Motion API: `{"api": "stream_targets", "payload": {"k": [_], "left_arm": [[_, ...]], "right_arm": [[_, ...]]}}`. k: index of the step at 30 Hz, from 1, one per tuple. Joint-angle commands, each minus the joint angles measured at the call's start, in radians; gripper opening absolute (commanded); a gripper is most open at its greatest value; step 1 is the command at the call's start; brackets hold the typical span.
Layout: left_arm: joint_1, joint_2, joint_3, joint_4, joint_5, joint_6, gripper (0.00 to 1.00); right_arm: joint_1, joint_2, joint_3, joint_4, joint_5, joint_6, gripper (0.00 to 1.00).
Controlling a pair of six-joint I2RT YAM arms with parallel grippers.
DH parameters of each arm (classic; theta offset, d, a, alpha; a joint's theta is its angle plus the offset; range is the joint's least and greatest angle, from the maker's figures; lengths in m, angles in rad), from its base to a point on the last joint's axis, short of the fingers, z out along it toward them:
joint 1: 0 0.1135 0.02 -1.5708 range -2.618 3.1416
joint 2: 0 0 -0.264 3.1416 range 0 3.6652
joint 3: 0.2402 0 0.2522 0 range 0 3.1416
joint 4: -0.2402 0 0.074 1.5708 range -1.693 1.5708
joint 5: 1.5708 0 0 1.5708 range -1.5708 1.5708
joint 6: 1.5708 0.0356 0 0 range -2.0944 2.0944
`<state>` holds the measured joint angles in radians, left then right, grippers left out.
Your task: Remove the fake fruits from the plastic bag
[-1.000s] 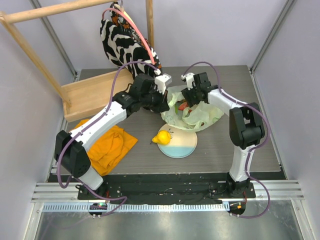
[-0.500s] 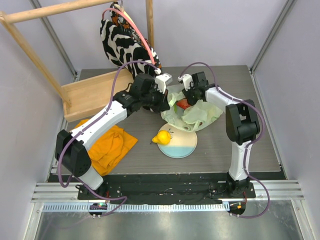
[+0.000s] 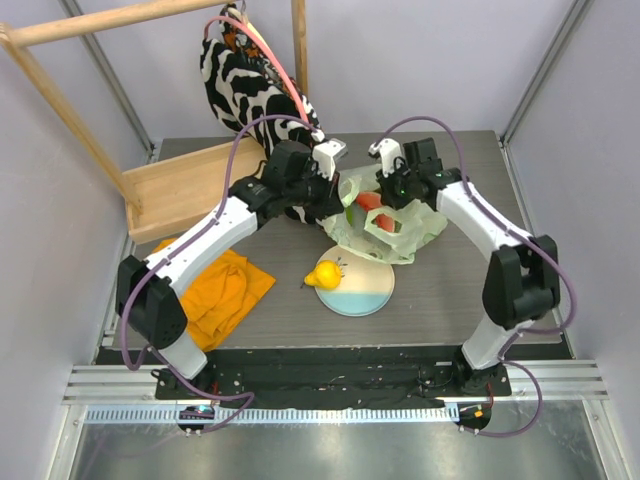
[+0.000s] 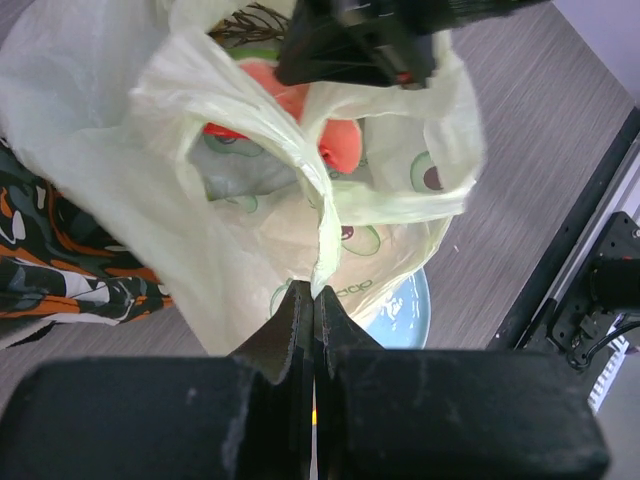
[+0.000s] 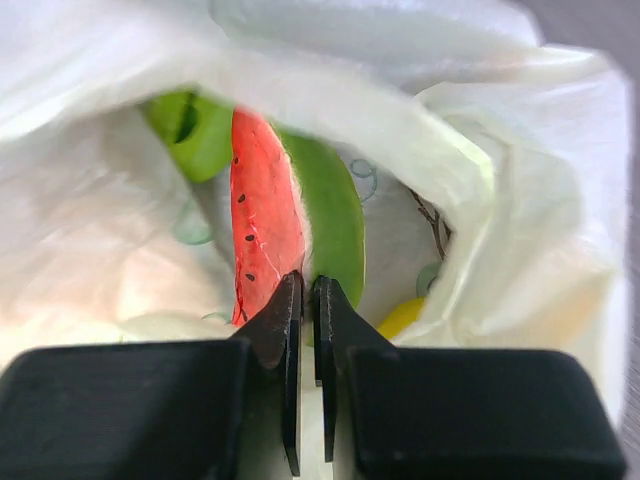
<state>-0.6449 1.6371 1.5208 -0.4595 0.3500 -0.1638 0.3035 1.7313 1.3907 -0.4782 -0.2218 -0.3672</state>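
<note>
Top view: the plastic bag (image 3: 400,232) sits on the table (image 3: 470,290) at centre frame, a little above the plate (image 3: 365,292). Its mouth is pulled open between the two arms.

Left gripper (image 4: 313,292): jaws pressed fully together, pinching a thin fold of the bag's rim. The film stretches up and away from the fingertips in the left wrist view.

Right gripper (image 5: 305,292): jaws narrow, only a sliver of gap, clamped on the lower edge of the watermelon slice (image 5: 262,215). The slice stands on edge in the bag's mouth, red face to the left and green rind to the right. In the top view it shows red at the bag's opening, just below the right gripper.

Other contents in the right wrist view:
- A green oval (image 5: 185,128) at upper left, behind the slice.
- A bit of yellow fruit (image 5: 405,315) low and to the right.
- A brown twiggy stem (image 5: 432,215) against the bag's right wall.

Outside the bag:
- The pear (image 3: 323,275) sits at the plate's left rim.
- An orange cloth (image 3: 215,290) lies at lower left.
- A wooden tray (image 3: 180,185) is at left.
- The zebra-patterned bag (image 3: 245,85) hangs at the top of the frame.
</note>
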Motion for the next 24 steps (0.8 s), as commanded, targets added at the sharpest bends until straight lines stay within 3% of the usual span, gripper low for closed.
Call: {"api": "stream_targets", "payload": {"k": [1,8,14,18,24], "left_arm": [[0.002,0.013,0.044,0.053,-0.019,-0.046,0.00],[0.002,0.024,0.049,0.064,-0.020,-0.088,0.00],[0.004,0.029,0.050,0.053,-0.032,-0.086,0.00],[0.004,0.041,0.064,0.051,-0.051,-0.088,0.00],[0.004,0.076,0.127,0.053,-0.054,-0.086,0.00]], "right_arm": [[0.000,-0.162,-0.045,-0.003,-0.048,0.047,0.02],[-0.006,-0.283,-0.032,-0.005,-0.043,0.083,0.01],[0.005,-0.421,0.068,-0.181,-0.227,-0.033,0.01],[0.100,-0.501,0.009,-0.402,-0.274,-0.173,0.01],[0.328,-0.598,-0.182,-0.418,-0.197,-0.275,0.01]]}}
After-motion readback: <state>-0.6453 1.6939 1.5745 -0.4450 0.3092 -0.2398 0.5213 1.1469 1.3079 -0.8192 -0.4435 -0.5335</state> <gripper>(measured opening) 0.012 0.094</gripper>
